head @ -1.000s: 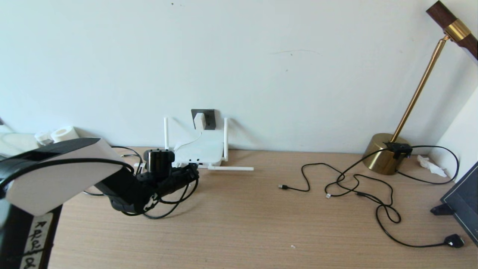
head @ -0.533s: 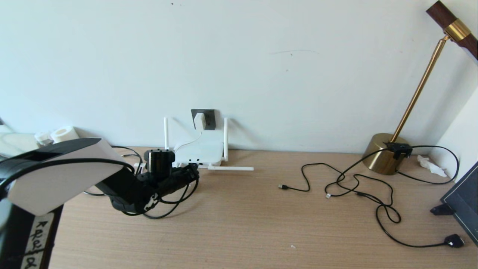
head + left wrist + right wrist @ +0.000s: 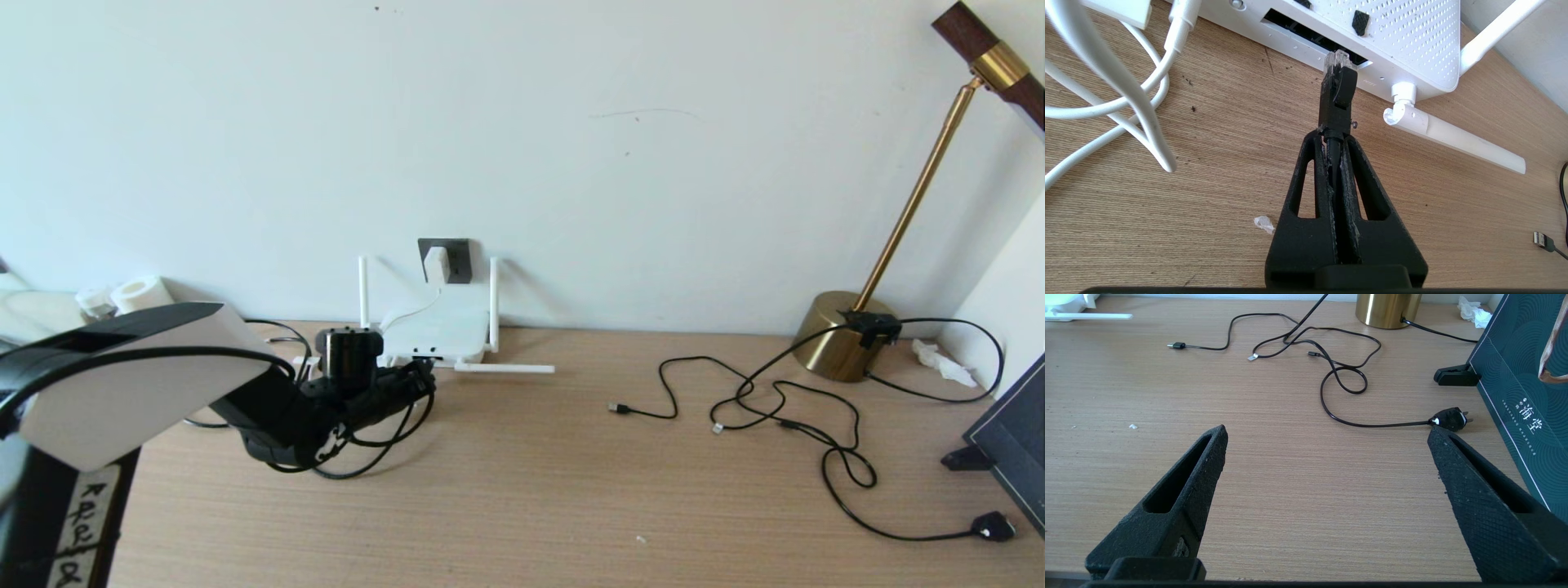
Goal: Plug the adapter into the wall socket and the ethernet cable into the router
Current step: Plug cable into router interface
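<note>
Head view, wooden desk (image 3: 522,490), pale wall (image 3: 571,122), left claw (image 3: 1334,132) clamping ethernet cable (image 3: 1336,92), right claw (image 3: 1327,437) wide.

Bare bench (image 3: 522,490) lay open between the router (image 3: 437,331) and the loose black cables (image 3: 784,408) well to its right. A flat antenna (image 3: 1453,134) and looped white cord (image 3: 1126,106) flanked the port slot (image 3: 1310,38); the left gripper (image 3: 1334,134) fitted between.
</note>
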